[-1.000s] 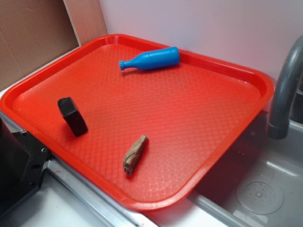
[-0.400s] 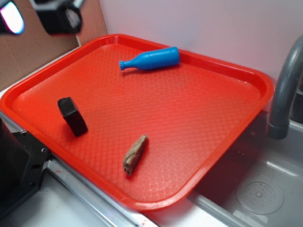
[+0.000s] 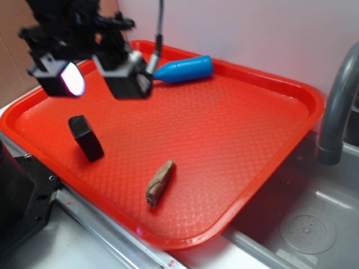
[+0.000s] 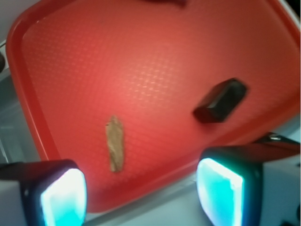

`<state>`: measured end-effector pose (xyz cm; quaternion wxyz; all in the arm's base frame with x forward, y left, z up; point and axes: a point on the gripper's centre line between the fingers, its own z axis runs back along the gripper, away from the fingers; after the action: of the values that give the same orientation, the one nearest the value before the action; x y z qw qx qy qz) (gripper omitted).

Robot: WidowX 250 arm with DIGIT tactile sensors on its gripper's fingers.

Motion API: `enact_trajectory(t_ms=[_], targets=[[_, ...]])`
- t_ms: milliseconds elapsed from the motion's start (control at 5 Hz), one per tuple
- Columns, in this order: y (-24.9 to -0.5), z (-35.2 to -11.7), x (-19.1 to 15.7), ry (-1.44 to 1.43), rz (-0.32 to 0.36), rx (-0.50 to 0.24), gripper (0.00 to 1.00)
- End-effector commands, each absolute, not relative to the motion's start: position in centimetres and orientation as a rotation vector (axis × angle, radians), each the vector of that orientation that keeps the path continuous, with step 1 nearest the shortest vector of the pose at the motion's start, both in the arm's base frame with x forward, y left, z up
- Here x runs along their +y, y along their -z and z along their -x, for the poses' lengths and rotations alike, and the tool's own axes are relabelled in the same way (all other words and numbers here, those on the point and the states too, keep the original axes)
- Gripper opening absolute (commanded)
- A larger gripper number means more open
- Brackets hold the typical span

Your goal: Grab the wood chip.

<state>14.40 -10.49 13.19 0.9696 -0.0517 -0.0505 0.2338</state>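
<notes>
Red tray point(image 3: 291, 120) holds one wood chip point(image 3: 160, 182), one black block point(image 3: 86, 137), one blue bottle point(image 3: 184, 69).

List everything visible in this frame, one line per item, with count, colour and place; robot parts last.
tray: 1, red, textured, on the counter beside the sink.
wood chip: 1, brown-tan, lying flat near the tray's front edge, nothing touching it.
black block: 1, black, on the tray's left side, apart from the chip.
blue bottle: 1, blue, lying on its side near the tray's back rim, its neck end hidden behind the pincer.
faucet: 1, grey, at the right edge.
sink: 1, grey metal, drain visible, lower right.
cardboard: brown, behind the tray at upper left.
pincer: 1, black with lit pads, open, above the tray's back left, holding nothing.
</notes>
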Motion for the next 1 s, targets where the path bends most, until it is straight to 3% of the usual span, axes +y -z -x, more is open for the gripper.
enact_trajectory(t_ms=[0,600,800], targets=[[-8.1,-16.0,-13.3,-0.402,0.075,-0.082,1.00],[-1.2,-16.0,-13.9,-0.377,-0.038,0.007,0.96],[-1.1,-15.9,-13.8,-0.389,-0.026,0.003,0.00]])
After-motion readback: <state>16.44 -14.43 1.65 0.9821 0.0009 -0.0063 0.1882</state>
